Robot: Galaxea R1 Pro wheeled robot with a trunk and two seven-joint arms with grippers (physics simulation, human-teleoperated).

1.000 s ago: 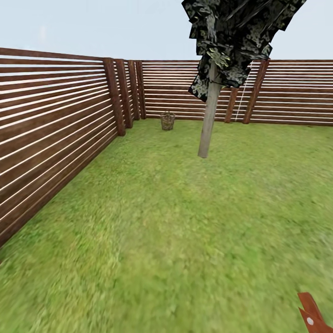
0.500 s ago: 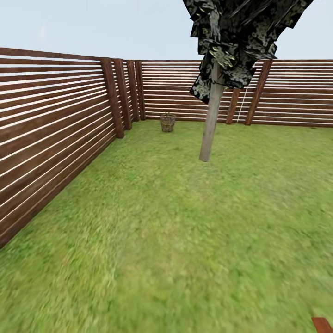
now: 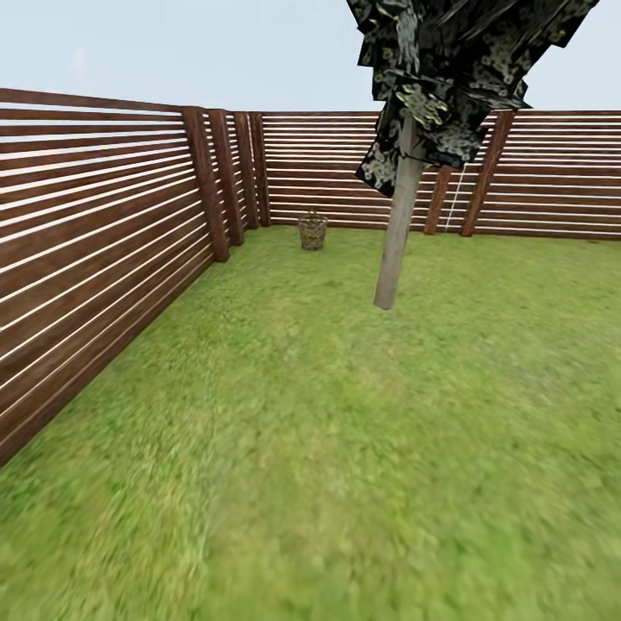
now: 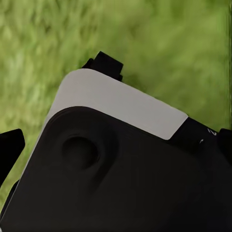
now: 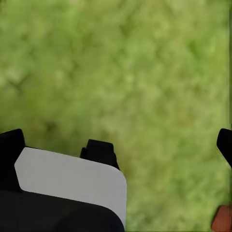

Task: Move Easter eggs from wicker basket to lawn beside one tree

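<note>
Ahead, tree [image 3: 395,241] stands near wicker basket [image 3: 312,231], fence [image 3: 103,250] alongside

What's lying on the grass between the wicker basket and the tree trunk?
Nothing: in the head view, only bare lawn lies between the wicker basket by the fence and the tree.
</note>
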